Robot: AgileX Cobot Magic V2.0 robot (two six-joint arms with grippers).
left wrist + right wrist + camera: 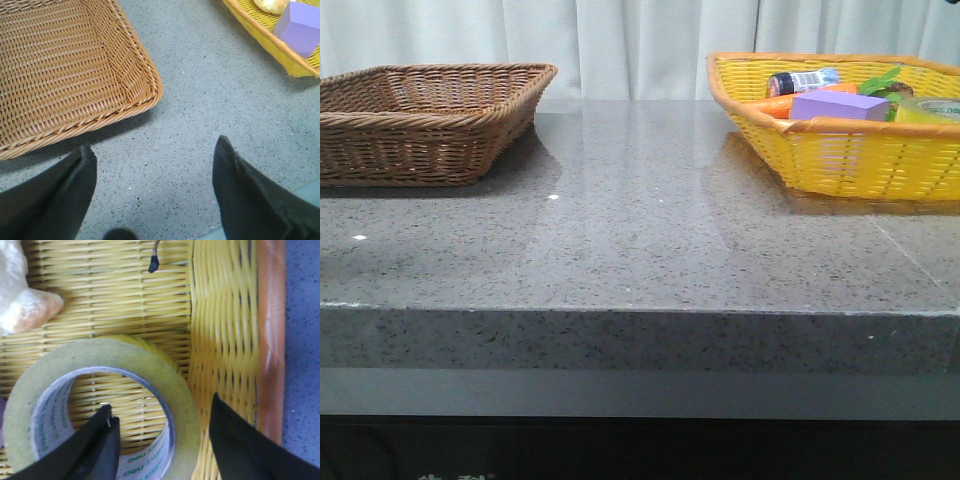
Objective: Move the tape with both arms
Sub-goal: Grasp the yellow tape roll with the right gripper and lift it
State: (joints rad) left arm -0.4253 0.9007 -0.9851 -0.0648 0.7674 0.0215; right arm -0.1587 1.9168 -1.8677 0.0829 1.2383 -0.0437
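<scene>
Pale curtain [620,40] behind, grey speckled stone table [640,250] in front. On the left of it, a brown basket [420,120], shallow and woven; on the right, a yellow basket [840,165] with an orange rim. Seen from the front over that rim: a purple block [838,106], a small bottle [802,81] lying behind it, something orange like a carrot [775,104], a bit of green, and at the far right end only the top of the tape [928,112].

From the left wrist, a closer look down at the table [210,100] between the two baskets: corner of the brown basket [65,75] on one side, corner of the yellow basket [260,35] with the purple block [302,27] on the other. Left claw [155,195] spread wide over bare stone, gripping nothing, touching neither basket.

From the right wrist, what the front view hardly gives — the tape [125,360] lying flat on the floor of the yellow basket [225,315], hole upward, close against the side wall, green print readable on its white core. Right claw [165,440] parted and coming down, still above the roll's wall: one finger [100,445] over the core, the other finger [240,445] over the outer side, between roll and basket wall. Jaws not yet pressed on the roll, a gap showing at the outer one. Also only here — a pale, soft-looking thing [20,300] with an orange patch, lying on the basket floor near the tape, apart from it.
</scene>
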